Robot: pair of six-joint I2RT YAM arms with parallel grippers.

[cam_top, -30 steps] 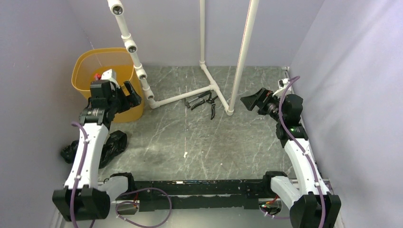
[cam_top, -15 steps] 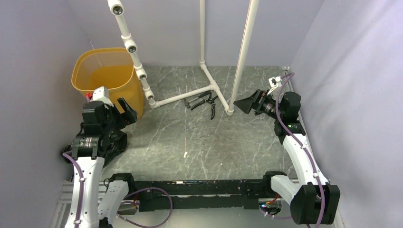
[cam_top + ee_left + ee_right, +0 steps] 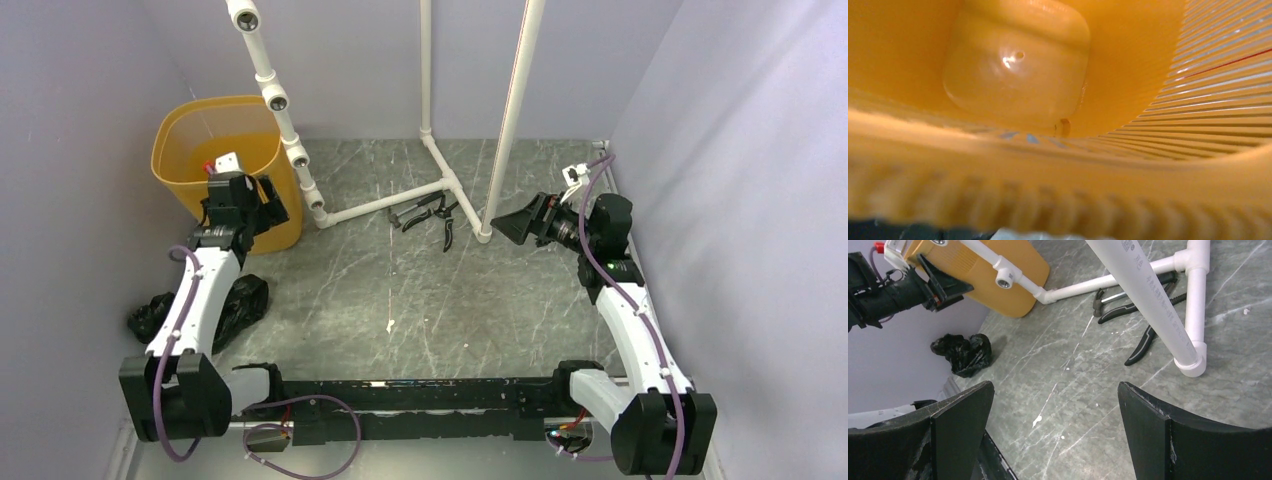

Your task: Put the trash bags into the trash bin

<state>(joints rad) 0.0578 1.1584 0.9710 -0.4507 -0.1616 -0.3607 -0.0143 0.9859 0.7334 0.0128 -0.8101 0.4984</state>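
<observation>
The trash bag (image 3: 245,295) lies crumpled in a black, glossy heap on the desk (image 3: 450,300) at about 8 o'clock in the top view. It sits near the left edge, partly hidden beneath the left arm's forearm. The right wrist view shows the bag (image 3: 964,354) more fully as a loose, wrinkled wad. It is not yet in the trash bin (image 3: 200,105), which stands upright at 10 o'clock. From the bin, the bag lies toward 6 o'clock, close by but not touching it.

The left pincer (image 3: 270,203) hangs at the bin's near wall, just by the rim, with its jaws apart and nothing between them. Its wrist camera looks down into the trash bin (image 3: 1148,50), whose visible floor is bare. The right pincer (image 3: 1054,390) hovers at 3 o'clock with its fingers spread wide, also empty and well apart from the bag. Pliers (image 3: 430,215) lie by a white pipe frame (image 3: 440,185) toward 12 o'clock.

The bag looks very light, limp and slick. It will likely fold and slide rather than resist, and a shallow pinch on a single film layer could slip free or simply unfurl it. A firmer hold would probably come from closing on a thick bunch of folds at the top of the heap, with the jaws pressed well into the wad.
</observation>
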